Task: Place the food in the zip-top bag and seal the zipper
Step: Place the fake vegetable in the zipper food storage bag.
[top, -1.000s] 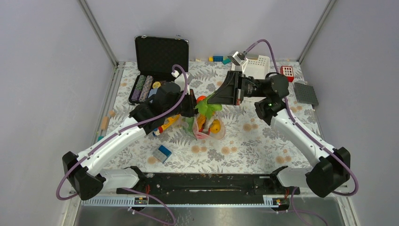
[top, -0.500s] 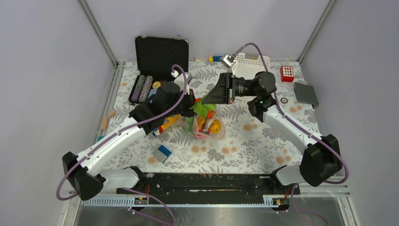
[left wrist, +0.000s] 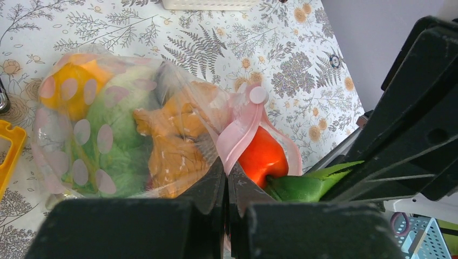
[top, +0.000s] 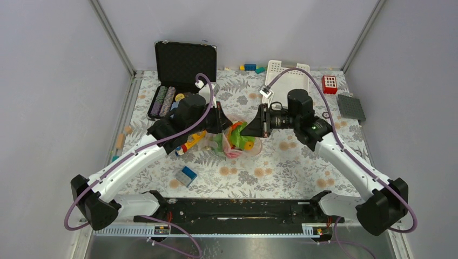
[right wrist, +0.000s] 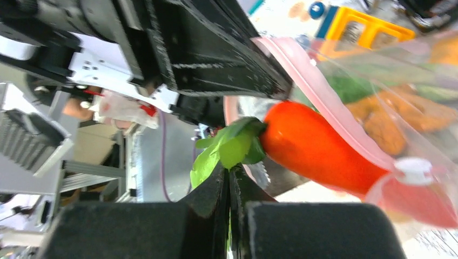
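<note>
A clear zip-top bag (top: 237, 145) with a pink zipper strip (left wrist: 241, 131) and pink dots lies mid-table, holding yellow, green and orange-brown food (left wrist: 162, 151). My left gripper (left wrist: 227, 175) is shut on the bag's pink rim, holding the mouth up. An orange carrot (right wrist: 318, 148) with green leaves (right wrist: 229, 145) sits partway inside the bag's mouth. My right gripper (right wrist: 229, 181) is shut on the carrot's leaves, close to the left gripper (top: 226, 122). In the top view the right gripper (top: 246, 130) meets the bag mouth from the right.
An open black case (top: 181, 75) with chips stands at the back left. A white tray (top: 289, 75), a red block (top: 329, 83) and a dark plate (top: 351, 107) are at the back right. A yellow toy (top: 192, 143) and a blue block (top: 188, 175) lie left of the bag.
My right gripper has come down and a little toward the front with the carrot, from above the bag to its mouth; the carrot now sits partly inside. The left gripper has kept its hold on the rim.
</note>
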Robot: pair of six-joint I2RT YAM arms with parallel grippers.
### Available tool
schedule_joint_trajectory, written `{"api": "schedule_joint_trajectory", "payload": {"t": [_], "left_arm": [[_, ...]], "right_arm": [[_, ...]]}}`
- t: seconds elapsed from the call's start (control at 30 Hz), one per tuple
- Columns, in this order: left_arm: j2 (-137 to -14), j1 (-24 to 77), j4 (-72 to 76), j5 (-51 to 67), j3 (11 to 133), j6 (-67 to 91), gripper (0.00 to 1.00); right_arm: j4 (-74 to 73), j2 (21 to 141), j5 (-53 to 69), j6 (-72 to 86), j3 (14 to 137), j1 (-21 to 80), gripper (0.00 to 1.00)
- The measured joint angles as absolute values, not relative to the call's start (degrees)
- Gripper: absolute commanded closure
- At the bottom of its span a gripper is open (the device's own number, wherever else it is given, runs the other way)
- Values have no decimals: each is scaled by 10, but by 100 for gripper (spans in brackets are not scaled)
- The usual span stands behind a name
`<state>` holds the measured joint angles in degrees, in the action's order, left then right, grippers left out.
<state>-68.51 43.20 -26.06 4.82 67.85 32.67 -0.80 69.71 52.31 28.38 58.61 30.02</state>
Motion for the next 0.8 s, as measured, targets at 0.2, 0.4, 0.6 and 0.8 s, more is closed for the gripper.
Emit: {"api": "schedule_joint_trajectory", "payload": {"t": [0.2, 0.4, 0.6, 0.8], "left_arm": [[-685, 431, -262, 62, 679, 324, 100], [-685, 430, -265, 101, 679, 313, 100], [-686, 428, -265, 118, 679, 309, 100], [-686, 425, -274, 118, 679, 309, 100]], "right_arm": [[-119, 685, 409, 220, 587, 329, 100], [-181, 694, 271, 206, 611, 397, 100], [-206, 743, 144, 212, 656, 458, 100], [-238, 799, 27, 224, 695, 519, 100]]}}
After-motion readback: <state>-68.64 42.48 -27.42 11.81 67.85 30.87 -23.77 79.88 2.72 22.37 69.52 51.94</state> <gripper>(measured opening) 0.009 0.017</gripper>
